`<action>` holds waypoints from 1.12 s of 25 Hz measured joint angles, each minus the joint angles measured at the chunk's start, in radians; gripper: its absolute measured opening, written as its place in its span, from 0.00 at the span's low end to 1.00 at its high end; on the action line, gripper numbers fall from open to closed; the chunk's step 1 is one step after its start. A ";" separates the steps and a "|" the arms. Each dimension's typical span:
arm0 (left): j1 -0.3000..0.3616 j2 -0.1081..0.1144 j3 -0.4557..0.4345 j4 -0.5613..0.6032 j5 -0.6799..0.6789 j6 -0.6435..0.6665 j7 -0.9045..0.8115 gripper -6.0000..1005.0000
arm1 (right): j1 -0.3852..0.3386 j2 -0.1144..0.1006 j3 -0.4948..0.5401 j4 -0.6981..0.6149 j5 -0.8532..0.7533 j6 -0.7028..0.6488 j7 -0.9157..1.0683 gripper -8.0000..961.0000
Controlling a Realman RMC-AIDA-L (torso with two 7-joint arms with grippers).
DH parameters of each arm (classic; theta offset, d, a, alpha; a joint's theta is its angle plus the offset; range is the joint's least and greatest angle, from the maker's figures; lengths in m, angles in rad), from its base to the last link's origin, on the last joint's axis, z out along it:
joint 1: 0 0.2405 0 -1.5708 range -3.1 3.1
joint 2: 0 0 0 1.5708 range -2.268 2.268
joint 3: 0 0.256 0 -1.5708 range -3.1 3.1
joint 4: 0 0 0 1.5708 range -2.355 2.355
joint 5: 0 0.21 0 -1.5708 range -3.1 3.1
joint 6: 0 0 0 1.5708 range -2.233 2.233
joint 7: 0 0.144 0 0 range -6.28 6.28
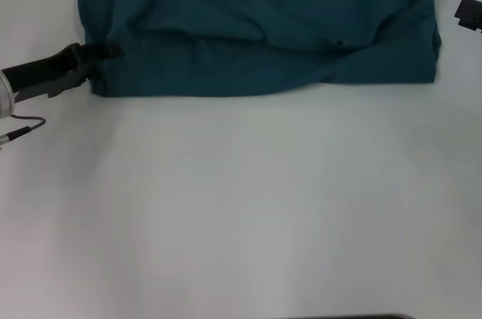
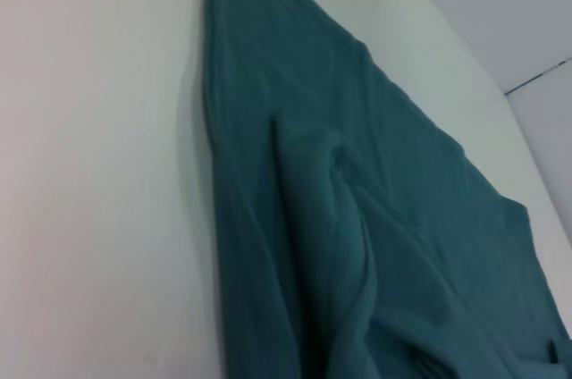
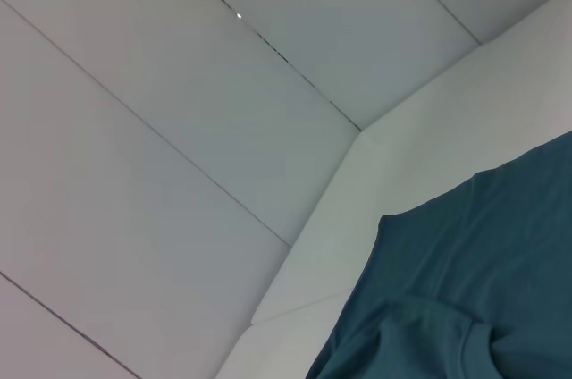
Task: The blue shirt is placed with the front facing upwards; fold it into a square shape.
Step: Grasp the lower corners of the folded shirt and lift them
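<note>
The blue shirt (image 1: 256,25) lies across the far part of the white table (image 1: 241,198) as a wide teal band, its near edge straight and a long crease running through its middle. My left gripper (image 1: 109,50) comes in low from the left and is shut on the shirt's near left corner, where the cloth puckers toward the fingertips. In the left wrist view the blue shirt (image 2: 357,218) shows a raised ridge of cloth. Only a dark bit of my right gripper (image 1: 468,12) shows, off the shirt's right edge and apart from it. The right wrist view catches a corner of the shirt (image 3: 483,290).
A thin grey cable (image 1: 22,127) hangs by the left arm at the table's left edge. White wall panels (image 3: 179,84) stand behind the table. A dark strip (image 1: 346,317) shows at the table's near edge.
</note>
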 joint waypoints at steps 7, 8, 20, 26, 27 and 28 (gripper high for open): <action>0.000 -0.001 0.001 0.010 0.024 -0.010 0.017 0.72 | -0.002 0.000 0.000 0.002 -0.002 -0.002 0.000 0.81; -0.002 -0.003 0.001 0.010 0.025 -0.010 0.021 0.72 | -0.002 0.000 0.000 0.002 -0.002 -0.003 0.000 0.81; -0.035 -0.011 0.054 0.024 0.037 -0.036 0.041 0.71 | -0.010 0.000 0.001 0.003 0.002 -0.008 -0.001 0.81; -0.045 -0.012 0.083 0.014 0.040 -0.051 0.021 0.71 | -0.015 0.000 0.024 0.003 0.003 -0.013 -0.001 0.81; -0.045 -0.012 0.084 0.009 0.040 -0.050 0.016 0.71 | -0.016 0.000 0.030 0.003 0.004 -0.019 -0.001 0.81; -0.045 -0.012 0.087 0.004 0.042 -0.049 0.010 0.71 | -0.017 0.000 0.035 0.003 0.004 -0.025 -0.001 0.81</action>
